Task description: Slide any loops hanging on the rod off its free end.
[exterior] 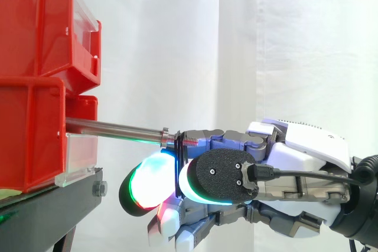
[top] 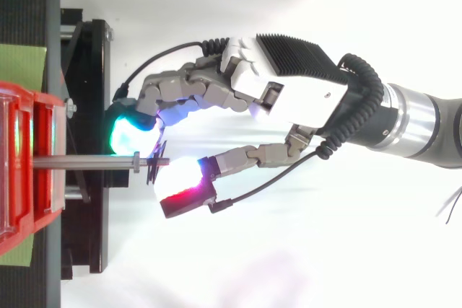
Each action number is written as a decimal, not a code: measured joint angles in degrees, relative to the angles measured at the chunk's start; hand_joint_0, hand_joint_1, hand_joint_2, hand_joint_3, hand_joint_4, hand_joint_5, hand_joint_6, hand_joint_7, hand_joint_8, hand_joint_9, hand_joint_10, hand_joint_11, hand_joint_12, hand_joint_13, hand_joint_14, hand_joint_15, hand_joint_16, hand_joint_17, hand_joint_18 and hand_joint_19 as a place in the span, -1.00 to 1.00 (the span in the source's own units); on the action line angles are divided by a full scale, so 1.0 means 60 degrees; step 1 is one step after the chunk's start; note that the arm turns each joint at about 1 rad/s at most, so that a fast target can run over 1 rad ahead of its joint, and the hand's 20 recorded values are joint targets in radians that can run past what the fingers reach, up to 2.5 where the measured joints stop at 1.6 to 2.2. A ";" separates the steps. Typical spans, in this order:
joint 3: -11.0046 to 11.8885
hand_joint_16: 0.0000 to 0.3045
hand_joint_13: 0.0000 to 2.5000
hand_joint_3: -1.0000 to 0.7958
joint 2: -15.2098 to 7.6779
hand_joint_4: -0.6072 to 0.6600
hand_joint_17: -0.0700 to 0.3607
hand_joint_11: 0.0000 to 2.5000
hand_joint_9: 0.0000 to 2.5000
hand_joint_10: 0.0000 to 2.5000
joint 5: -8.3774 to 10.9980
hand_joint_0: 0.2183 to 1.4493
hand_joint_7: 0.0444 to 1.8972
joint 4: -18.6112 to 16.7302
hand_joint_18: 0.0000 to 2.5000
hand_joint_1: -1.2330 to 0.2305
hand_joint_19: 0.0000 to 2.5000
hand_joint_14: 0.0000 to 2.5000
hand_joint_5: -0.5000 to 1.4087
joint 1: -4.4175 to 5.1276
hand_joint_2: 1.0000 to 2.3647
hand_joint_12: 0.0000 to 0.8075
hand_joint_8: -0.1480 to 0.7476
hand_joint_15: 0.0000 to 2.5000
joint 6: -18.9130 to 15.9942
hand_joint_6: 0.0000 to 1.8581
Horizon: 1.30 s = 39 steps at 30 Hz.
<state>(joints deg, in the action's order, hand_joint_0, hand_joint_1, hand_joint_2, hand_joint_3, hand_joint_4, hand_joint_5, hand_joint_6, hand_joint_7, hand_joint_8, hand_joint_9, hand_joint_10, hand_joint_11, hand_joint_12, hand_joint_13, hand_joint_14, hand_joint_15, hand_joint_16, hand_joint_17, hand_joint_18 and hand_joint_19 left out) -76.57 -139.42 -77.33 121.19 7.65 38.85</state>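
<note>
A metal rod (exterior: 112, 128) sticks out level from the red bins towards the right and ends in a short threaded tip. A thin dark loop (top: 155, 167) hangs on the rod right at that free end, just past a small collar. My hand (top: 289, 91) comes in from the right, its palm (exterior: 295, 151) beyond the rod's tip. Its fingers are curled, and a green-glowing pad (top: 130, 133) and a white-and-red-glowing pad (top: 184, 187) pinch the loop from either side. The hand hides the lower part of the loop in the side view.
Two red bins (exterior: 35, 87) are stacked on a black stand (exterior: 53, 205) at the left, with a clear plastic front below the rod. A green mat (top: 22, 63) lies on the stand. A white curtain hangs behind, with free room to the right.
</note>
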 measured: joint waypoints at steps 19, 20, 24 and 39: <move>0.0002 -0.69 -0.38 -0.31 0.0001 0.11 -0.18 -0.38 -0.34 -0.98 -0.0281 -0.40 -0.20 0.0058 -0.39 -0.27 -0.51 -0.98 -0.63 -0.0073 -0.99 -0.18 -0.06 -0.55 -0.0002 -0.04; 0.0002 -0.69 -0.37 -0.28 0.0002 0.12 -0.19 -0.37 -0.34 -0.98 -0.0322 -0.41 -0.20 0.0059 -0.39 -0.25 -0.51 -0.98 -0.63 -0.0083 -0.98 -0.18 -0.07 -0.55 -0.0002 -0.03; 0.0003 -0.69 -0.38 -0.18 0.0002 0.08 -0.18 -0.37 -0.33 -0.98 -0.0473 -0.43 -0.18 0.0061 -0.40 -0.22 -0.49 -0.98 -0.62 -0.0119 -0.98 -0.18 -0.06 -0.53 -0.0007 -0.02; 0.0004 -0.67 -0.36 -0.13 0.0078 -0.07 -0.15 -0.36 -0.31 -0.98 -0.1235 -0.35 -0.19 0.0074 -0.37 -0.33 -0.51 -0.98 -0.61 -0.0373 -0.98 -0.14 -0.03 -0.54 -0.0007 0.01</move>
<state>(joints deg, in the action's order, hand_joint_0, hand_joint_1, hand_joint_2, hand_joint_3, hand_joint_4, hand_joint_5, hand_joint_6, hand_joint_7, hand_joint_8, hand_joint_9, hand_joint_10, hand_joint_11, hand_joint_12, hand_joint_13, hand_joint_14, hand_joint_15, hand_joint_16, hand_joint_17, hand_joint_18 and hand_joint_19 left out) -76.55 -138.95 -84.75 121.63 5.40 38.81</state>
